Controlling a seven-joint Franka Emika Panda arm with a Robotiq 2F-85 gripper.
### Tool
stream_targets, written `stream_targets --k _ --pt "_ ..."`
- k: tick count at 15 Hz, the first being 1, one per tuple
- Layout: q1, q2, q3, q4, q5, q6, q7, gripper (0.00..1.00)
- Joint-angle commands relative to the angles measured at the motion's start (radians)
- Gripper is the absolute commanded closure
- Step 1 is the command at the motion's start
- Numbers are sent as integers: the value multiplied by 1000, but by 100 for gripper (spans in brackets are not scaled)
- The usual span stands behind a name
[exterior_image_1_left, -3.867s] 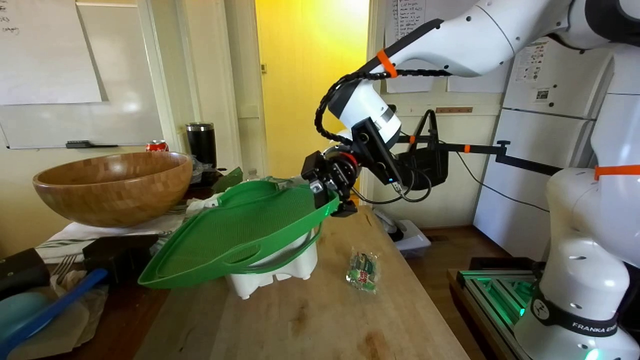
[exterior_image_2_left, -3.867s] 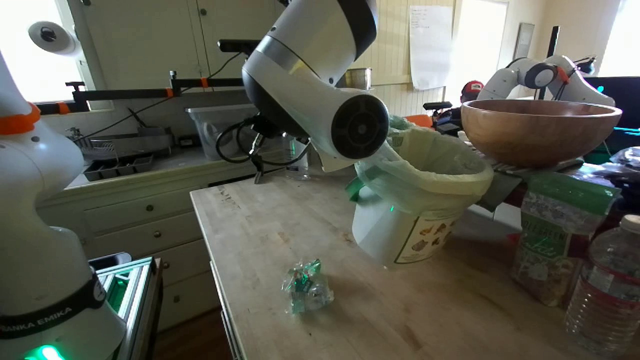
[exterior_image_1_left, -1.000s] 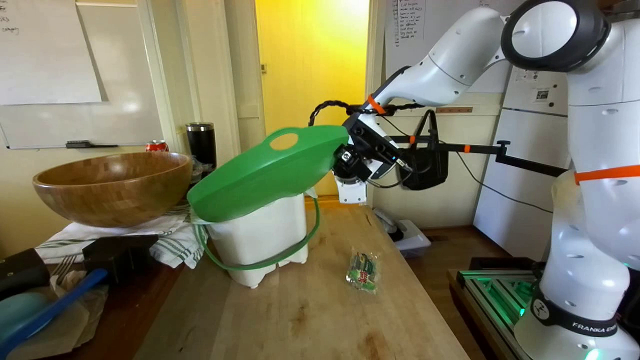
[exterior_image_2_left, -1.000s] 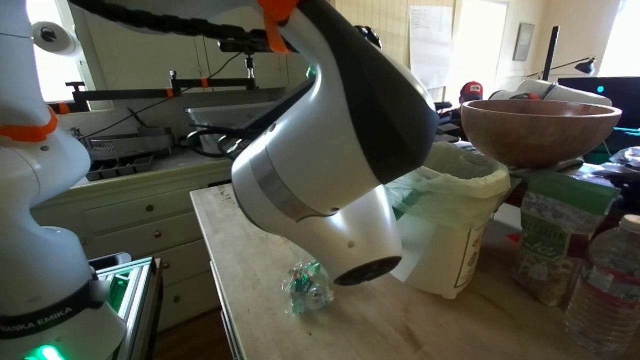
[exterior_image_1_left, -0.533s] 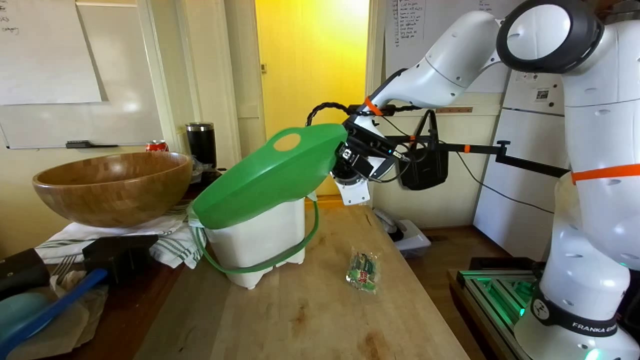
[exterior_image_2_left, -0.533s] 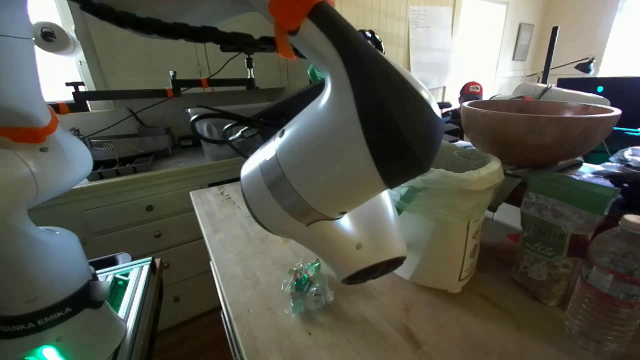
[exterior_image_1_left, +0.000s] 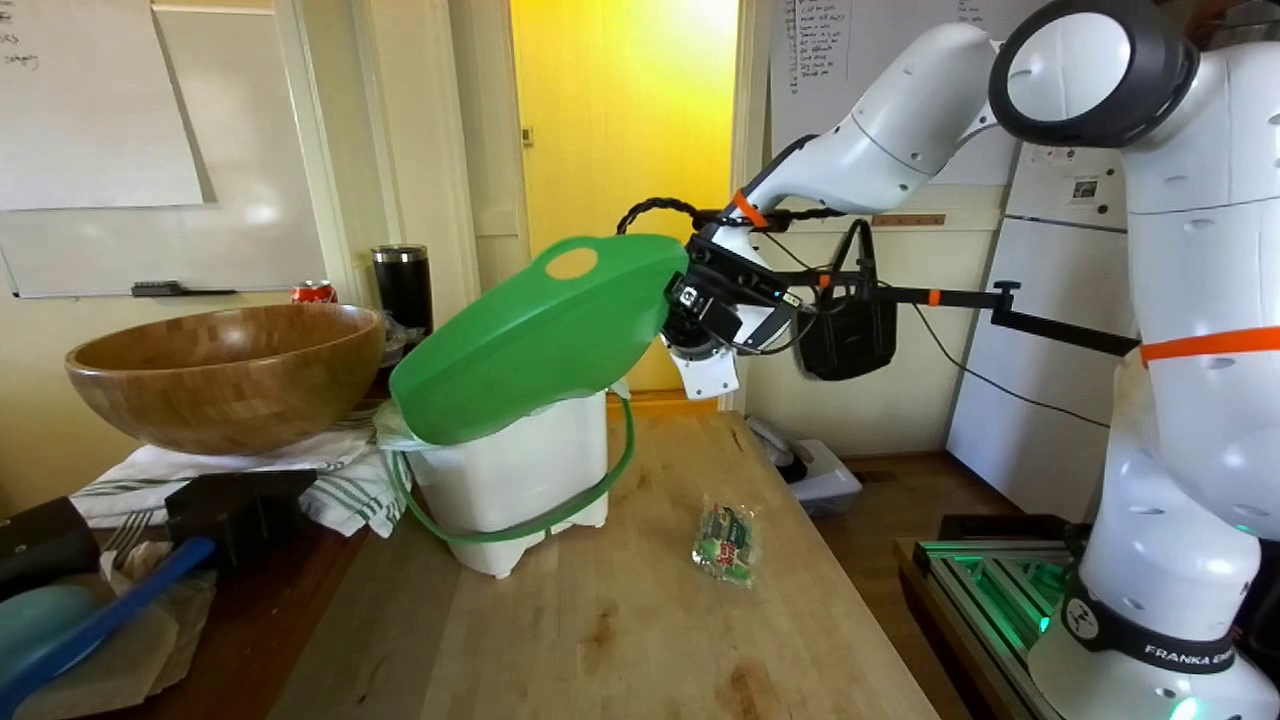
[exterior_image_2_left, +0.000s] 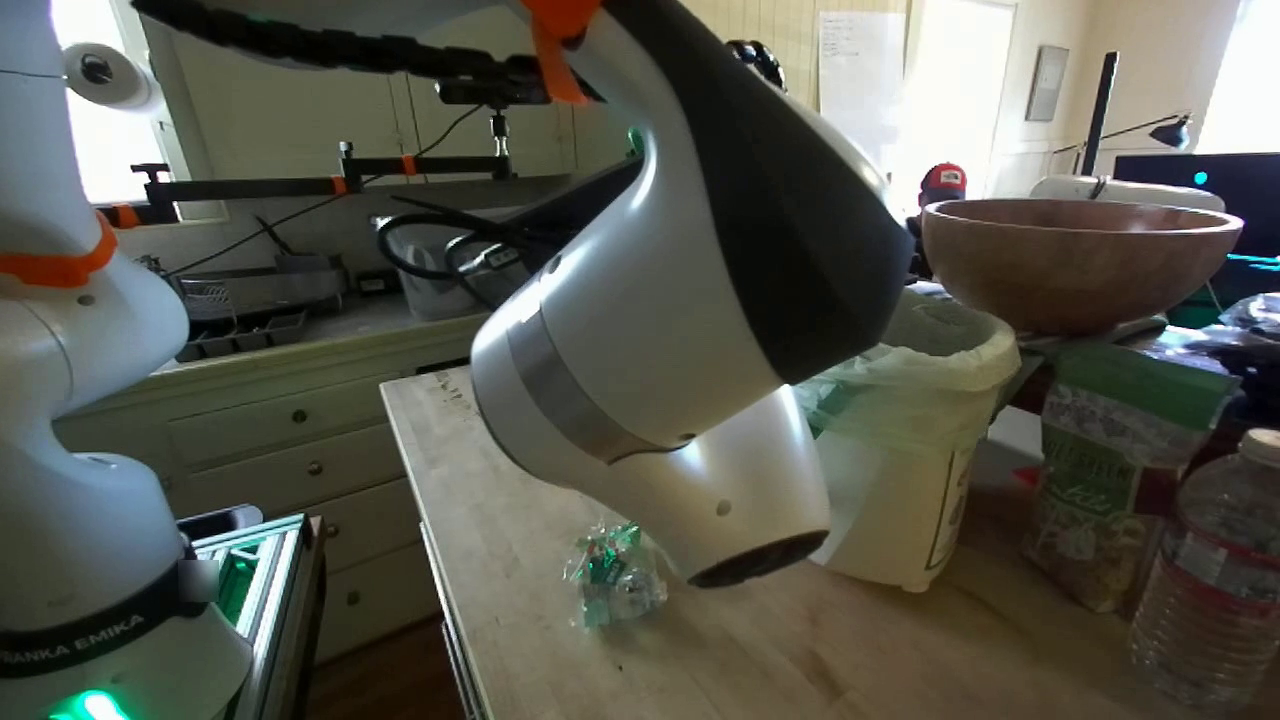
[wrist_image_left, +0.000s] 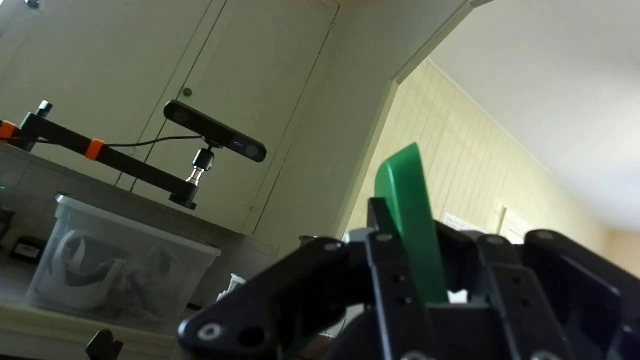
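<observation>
Gripping one end of the green board (exterior_image_1_left: 540, 335), my jaws are closed tight on its edge. I have it tilted, and in an exterior view it slants across the top of the white bin (exterior_image_1_left: 510, 485); whether they touch I can't tell. Its face is smooth, ridged lengthwise, with an oval hole near the upper edge. Under the bin lies a stained wooden tabletop (exterior_image_1_left: 640, 650), with a clear-wrapped packet (exterior_image_1_left: 726, 543) apart on it. Elsewhere are a wooden bowl (exterior_image_1_left: 225, 395) and a yellow door (exterior_image_1_left: 620, 140).
</observation>
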Motion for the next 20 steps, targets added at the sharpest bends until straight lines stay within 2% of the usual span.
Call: stream_targets --k 1,11,18,20 --pt "-7 24 -12 12 5 0 67 98" --pt "55 58 -12 40 -198 16 116 98" --pt "34 15 -46 27 -101 45 93 98" --pt "24 17 -56 25 -58 46 121 98"
